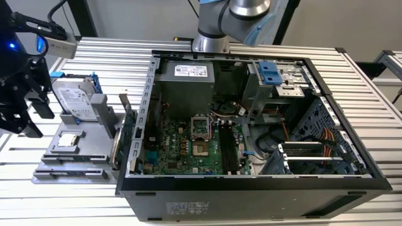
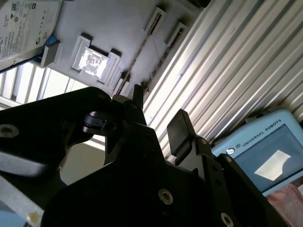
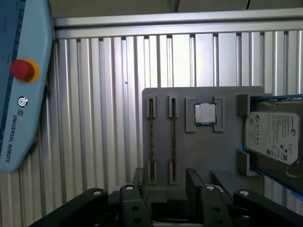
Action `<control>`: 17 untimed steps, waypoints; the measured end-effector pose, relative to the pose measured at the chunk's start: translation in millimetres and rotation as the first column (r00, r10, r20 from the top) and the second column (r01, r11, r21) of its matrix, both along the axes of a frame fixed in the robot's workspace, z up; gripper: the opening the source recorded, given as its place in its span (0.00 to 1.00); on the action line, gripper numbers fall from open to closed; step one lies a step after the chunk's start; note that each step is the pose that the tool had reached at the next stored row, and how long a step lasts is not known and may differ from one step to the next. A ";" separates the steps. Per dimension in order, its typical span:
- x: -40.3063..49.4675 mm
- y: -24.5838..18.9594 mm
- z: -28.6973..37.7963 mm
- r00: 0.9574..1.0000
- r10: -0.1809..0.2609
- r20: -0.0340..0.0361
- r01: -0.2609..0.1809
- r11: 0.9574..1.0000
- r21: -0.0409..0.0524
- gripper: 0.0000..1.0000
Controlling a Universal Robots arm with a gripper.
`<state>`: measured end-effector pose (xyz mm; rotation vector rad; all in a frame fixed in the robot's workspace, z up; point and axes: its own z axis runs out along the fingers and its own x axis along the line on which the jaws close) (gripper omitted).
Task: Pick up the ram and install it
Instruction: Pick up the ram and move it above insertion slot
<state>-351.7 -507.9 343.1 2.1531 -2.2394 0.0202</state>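
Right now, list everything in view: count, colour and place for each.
ram: two, dark sticks seen edge-on, side by side in the tray's slots
tray: one, grey, on the table beside the case
processor: one, silver, in a tray recess next to the ram
hard drive: one, silver with a white label, at the tray's end
expansion card: one, green, upright between tray and case
computer case: one, black, open, on the table
motherboard: one, green, inside the case
teach pendant: one, light blue with a red button, on the table
table: one, ribbed silver metal
arm: one, grey and light blue, behind the case
gripper: one, black, open, over the tray's end
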 end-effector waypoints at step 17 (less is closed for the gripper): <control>0.0 0.4 -11.0 1.000 0.000 0.000 0.000 1.000 0.000 1.00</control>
